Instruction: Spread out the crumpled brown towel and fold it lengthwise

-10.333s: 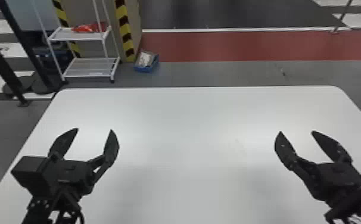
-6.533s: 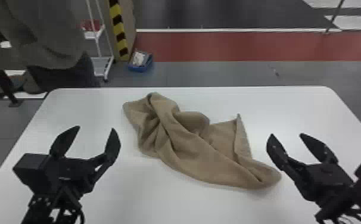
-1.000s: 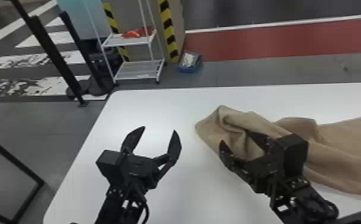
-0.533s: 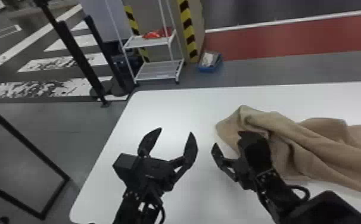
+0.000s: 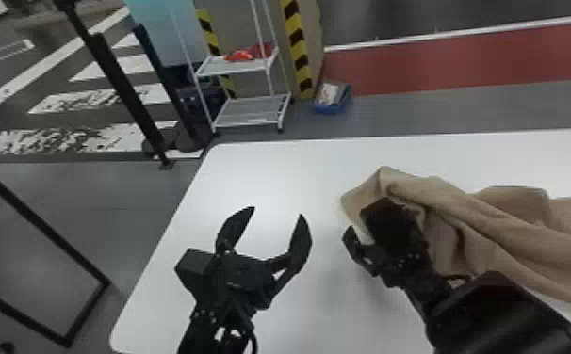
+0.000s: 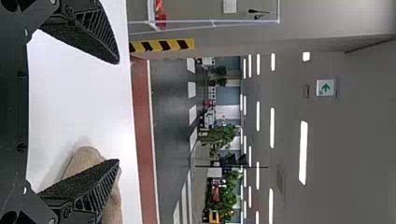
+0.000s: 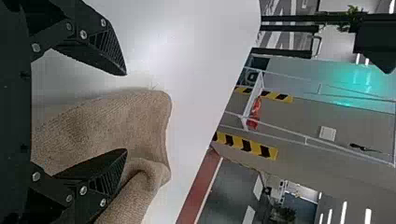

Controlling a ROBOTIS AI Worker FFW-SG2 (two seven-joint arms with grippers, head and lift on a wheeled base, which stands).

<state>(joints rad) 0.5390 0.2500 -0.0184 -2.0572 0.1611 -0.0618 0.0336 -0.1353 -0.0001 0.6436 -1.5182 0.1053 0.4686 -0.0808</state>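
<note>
Item, my right gripper: two black fingers, standing well apart, nothing clamped. In the right wrist view, one finger overlapped the brown towel; the other was seen against the tabletop, with a rounded end of the cloth showing between them. Whether either finger touched the cloth, I could not tell.

Item, my left gripper: two matching fingers, likewise spread wide and empty, above the white surface to the left of the cloth. In the left wrist view, one of them partly covered a brown portion of the towel beyond it.

Item, the towel: one, brown, textured, crumpled — neither spread out nor folded. It lay on the tabletop from beside my right gripper out to the right edge of the head view, partly hidden by my right arm. Long ridges ran along it; its left end rose in a soft peak.

Item, the tabletop: white, smooth, with a rounded far-left corner.

Beyond it: one white rack, two shelves showing, a red article on the upper; one blue container on the floor, pale contents inside; yellow-and-black striping behind; a red floor strip off to the right.
</note>
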